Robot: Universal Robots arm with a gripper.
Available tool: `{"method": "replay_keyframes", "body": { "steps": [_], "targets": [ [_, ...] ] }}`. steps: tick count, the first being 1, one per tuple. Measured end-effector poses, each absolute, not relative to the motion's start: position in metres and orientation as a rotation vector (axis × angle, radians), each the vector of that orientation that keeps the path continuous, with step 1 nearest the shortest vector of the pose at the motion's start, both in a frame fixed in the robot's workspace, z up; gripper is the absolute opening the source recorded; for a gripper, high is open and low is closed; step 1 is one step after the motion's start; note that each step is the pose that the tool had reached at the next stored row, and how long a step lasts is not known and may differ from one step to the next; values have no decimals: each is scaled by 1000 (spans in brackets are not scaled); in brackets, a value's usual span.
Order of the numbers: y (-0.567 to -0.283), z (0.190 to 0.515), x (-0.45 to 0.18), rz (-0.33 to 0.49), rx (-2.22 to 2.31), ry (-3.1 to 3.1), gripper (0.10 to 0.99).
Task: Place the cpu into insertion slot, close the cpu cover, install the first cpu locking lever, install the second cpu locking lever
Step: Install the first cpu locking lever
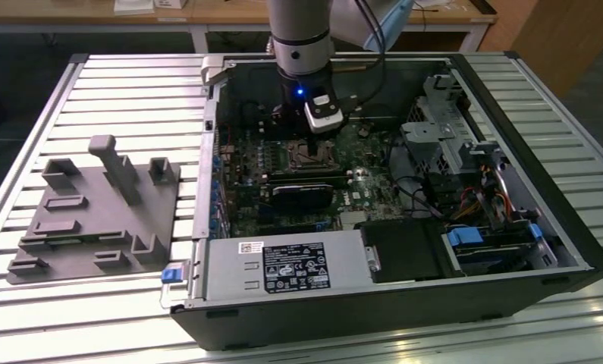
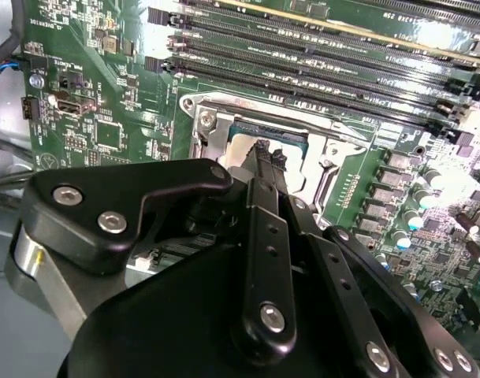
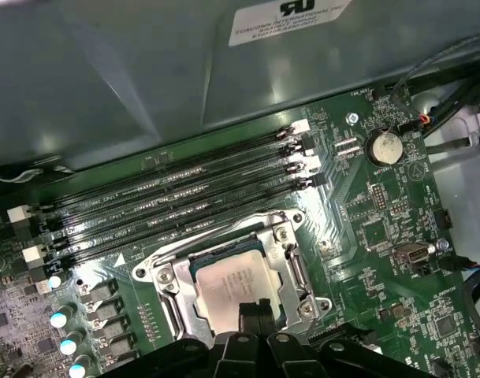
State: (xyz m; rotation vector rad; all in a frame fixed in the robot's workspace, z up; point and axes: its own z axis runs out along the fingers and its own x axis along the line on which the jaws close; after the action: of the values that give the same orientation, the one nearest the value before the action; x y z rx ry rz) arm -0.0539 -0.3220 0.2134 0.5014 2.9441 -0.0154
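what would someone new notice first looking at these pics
Probably the open computer case lying on the slatted table, with the arm reaching down into it and the gripper just above the green board. In the first wrist view the cpu sits in the insertion slot beside the long memory slots, the cpu cover framing it, fingertips together right over it.

Grey fixture block (image 1: pixel 94 216) beside open computer case (image 1: pixel 403 303).

Gripper (image 3: pixel 251 309) fingertips overlap the cpu (image 3: pixel 233 285) near edge; gripper body hides part of the insertion slot (image 2: pixel 318 161).
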Motion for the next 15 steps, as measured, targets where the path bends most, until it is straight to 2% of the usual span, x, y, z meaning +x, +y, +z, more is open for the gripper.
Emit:
{"method": "replay_keyframes", "body": {
  "steps": [15],
  "targets": [
    [-322,234,-54,-13,500,2944,106]
  ]
}}
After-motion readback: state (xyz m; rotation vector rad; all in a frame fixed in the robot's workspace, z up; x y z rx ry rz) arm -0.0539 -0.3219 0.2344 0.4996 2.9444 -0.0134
